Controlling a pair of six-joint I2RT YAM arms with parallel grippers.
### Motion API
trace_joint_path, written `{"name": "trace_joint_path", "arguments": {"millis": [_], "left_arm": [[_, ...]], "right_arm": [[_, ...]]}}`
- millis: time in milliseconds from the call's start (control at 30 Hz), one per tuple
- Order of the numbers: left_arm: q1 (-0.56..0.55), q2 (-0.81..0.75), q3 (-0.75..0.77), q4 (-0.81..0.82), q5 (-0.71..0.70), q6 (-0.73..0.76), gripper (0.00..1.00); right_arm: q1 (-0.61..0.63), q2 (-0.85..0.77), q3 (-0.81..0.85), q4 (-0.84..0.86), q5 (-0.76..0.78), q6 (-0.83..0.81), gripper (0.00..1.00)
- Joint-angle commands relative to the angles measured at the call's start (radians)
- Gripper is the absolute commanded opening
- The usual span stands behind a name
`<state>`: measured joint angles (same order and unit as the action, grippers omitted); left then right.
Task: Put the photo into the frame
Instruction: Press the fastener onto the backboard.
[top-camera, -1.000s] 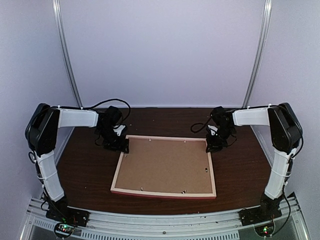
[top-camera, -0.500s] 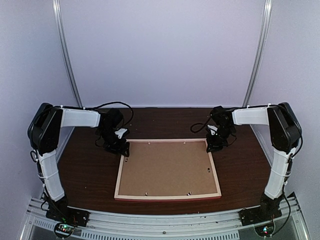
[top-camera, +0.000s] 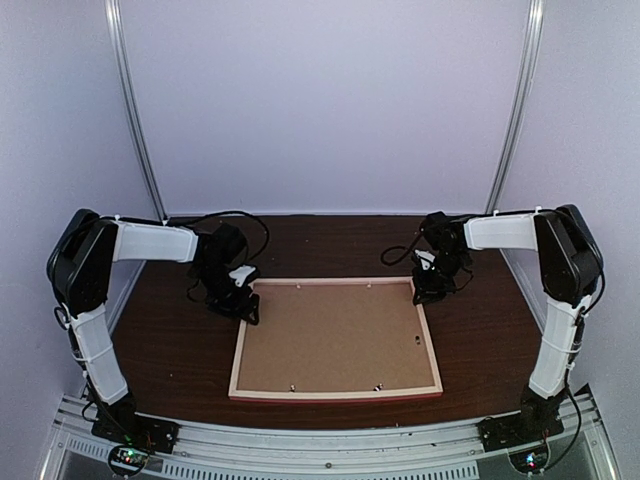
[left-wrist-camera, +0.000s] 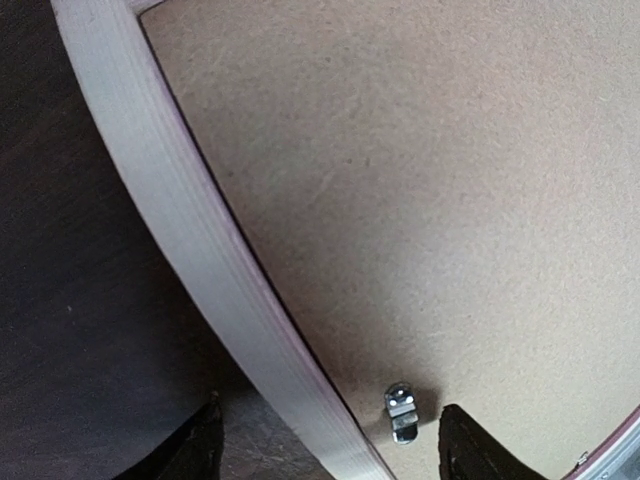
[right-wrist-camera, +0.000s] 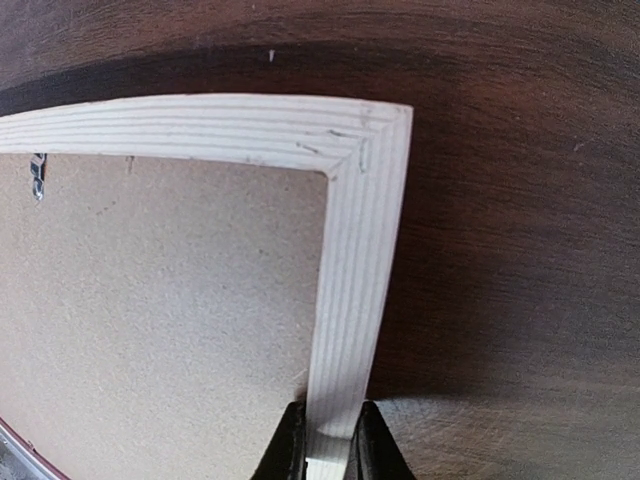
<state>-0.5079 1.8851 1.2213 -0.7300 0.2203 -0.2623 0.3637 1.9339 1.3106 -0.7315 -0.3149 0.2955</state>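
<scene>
Presently: frame (top-camera: 430, 345) face down on worktop (top-camera: 175, 345), backing board (top-camera: 335, 335) fitted. Its rail is pinched by right end effector (right-wrist-camera: 325, 440); left end effector (left-wrist-camera: 335, 455) spread wide, empty. No photo visible, possibly sealed inside.

Left arm (top-camera: 155, 240) and right arm (top-camera: 500, 232): white links, black joints, black cables (top-camera: 235, 214).

dark wood table (top-camera: 170, 350), frame (top-camera: 335, 392) lying seemingly face-down
</scene>
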Motion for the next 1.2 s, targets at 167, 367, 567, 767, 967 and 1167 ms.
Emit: {"name": "trace_joint_path", "arguments": {"millis": [167, 367, 567, 767, 967, 1167], "left_arm": [[-0.009, 0.01, -0.008, 0.001, -0.054, -0.018, 0.64], [-0.008, 0.036, -0.008, 0.022, -0.044, -0.035, 0.56], [0.004, 0.04, -0.029, 0.041, 0.004, -0.061, 0.53], [0.039, 0.022, -0.104, 0.086, 0.066, -0.106, 0.51], [0.061, 0.011, -0.139, 0.115, 0.084, -0.115, 0.48], [0.066, 0.012, -0.137, 0.124, 0.084, -0.118, 0.45]], "right_arm": [[-0.003, 0.015, -0.001, 0.0, -0.005, -0.032, 0.12], [-0.004, 0.014, -0.004, 0.003, -0.009, -0.032, 0.11], [-0.003, 0.011, -0.007, 0.001, -0.01, -0.034, 0.11], [-0.003, 0.01, -0.009, 0.001, -0.009, -0.034, 0.11], [-0.003, 0.012, -0.007, 0.002, -0.011, -0.032, 0.11], [-0.003, 0.008, -0.016, 0.006, -0.01, -0.029, 0.11]]}}
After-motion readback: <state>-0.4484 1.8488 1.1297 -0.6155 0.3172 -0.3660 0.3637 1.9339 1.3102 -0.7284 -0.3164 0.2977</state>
